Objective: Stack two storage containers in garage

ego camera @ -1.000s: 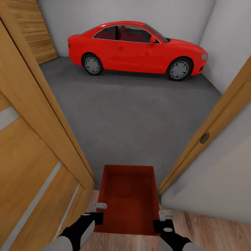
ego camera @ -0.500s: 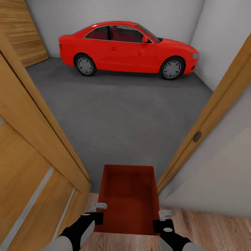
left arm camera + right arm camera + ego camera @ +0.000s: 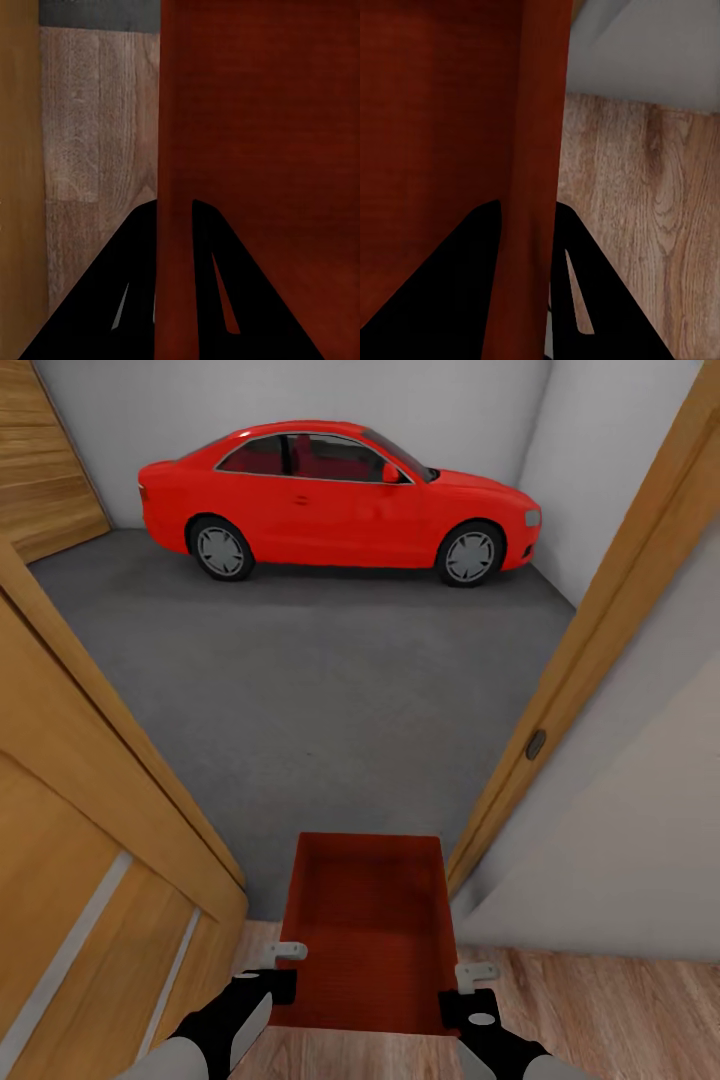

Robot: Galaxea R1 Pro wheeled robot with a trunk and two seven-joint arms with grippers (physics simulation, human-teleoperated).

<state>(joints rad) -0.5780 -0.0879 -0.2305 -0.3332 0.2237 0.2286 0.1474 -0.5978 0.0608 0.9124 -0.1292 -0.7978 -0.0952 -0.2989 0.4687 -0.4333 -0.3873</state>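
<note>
Black wrists, pale grey forearms, black wedge-shaped fingers (image 3: 127, 292)

Left gripper (image 3: 175, 225) clamped on the thin side wall of an orange-red storage container (image 3: 262, 150) — one black finger (image 3: 112, 285) on the outside of the wall, the other inside the bin. The wall runs straight away from the camera, its ribbed inner face and bottom taking up the side beyond it. Outside the wall, wood plank floor (image 3: 97, 127), then a tan wooden panel (image 3: 19, 180) along the edge. A dark grey strip of concrete floor (image 3: 97, 13) lies past the planks — far end.
</note>
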